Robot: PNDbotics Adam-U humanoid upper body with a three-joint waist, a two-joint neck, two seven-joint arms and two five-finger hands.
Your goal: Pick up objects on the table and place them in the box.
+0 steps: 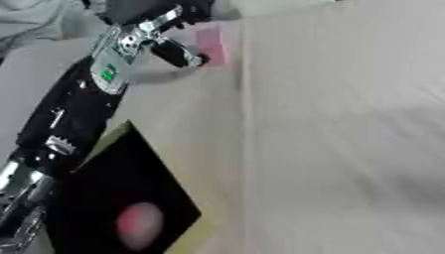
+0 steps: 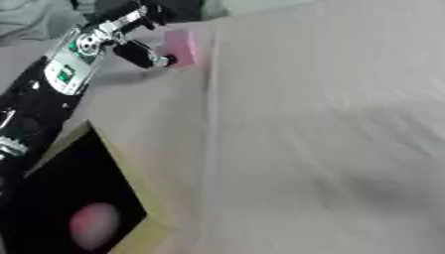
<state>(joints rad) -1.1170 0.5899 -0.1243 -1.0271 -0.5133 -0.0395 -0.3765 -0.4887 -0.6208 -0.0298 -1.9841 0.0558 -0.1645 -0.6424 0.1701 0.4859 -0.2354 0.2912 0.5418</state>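
Note:
A pink block (image 1: 211, 45) lies on the beige cloth near the top of the picture. My left arm runs up the left side. My left hand (image 1: 178, 52) is at the block: its black thumb presses the block's lower left side, and dark fingers stand open up and left of it at the top edge, partly cut off. An open box (image 1: 178, 163) with tan walls and a black inside stands at the lower left. A round pink thing (image 1: 139, 224) lies in it. My right hand is nowhere in view.
The table (image 1: 347, 124) is covered by beige cloth with a long fold (image 1: 244, 129) running down from the block. Grey fabric (image 1: 39, 20) lies past the table's top left corner.

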